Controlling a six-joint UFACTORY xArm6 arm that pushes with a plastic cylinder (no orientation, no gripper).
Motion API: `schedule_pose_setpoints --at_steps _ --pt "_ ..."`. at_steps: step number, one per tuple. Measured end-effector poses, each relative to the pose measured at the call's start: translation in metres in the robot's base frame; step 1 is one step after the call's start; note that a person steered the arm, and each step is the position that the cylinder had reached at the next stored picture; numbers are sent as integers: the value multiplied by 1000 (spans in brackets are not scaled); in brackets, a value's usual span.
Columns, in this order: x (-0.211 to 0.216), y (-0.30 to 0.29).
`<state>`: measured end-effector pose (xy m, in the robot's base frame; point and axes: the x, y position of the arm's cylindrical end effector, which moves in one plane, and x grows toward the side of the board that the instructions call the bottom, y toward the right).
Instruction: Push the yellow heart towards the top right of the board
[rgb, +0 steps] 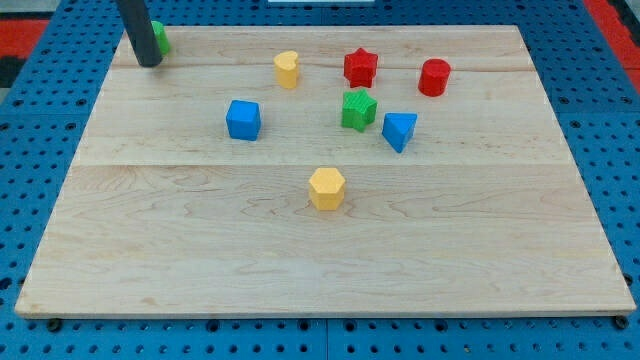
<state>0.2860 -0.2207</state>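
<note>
The yellow heart (287, 69) stands near the view's top, left of the middle of the wooden board (320, 260). My tip (148, 63) rests at the board's top left corner, far to the left of the heart and not touching it. A green block (160, 37) is partly hidden just behind the rod. A red star (360, 67) lies to the right of the heart.
A red cylinder (434, 77) sits at the top right. A green star (358, 109) and a blue triangle (399, 130) lie below the red star. A blue cube (243, 119) is left of centre. A yellow hexagon (327, 188) is mid-board.
</note>
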Motion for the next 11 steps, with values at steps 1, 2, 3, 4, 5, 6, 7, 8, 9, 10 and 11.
schedule_pose_setpoints --at_steps 1,2,3,4,5,6,7,8,9,10,11 --pt "37 55" --pt "35 120" --pt "22 160" --pt "-9 173" --pt "-34 202" --pt "-37 201" --pt "-60 200" --pt "-63 218" --pt "-64 264" --pt "-70 294" --pt "-87 298"
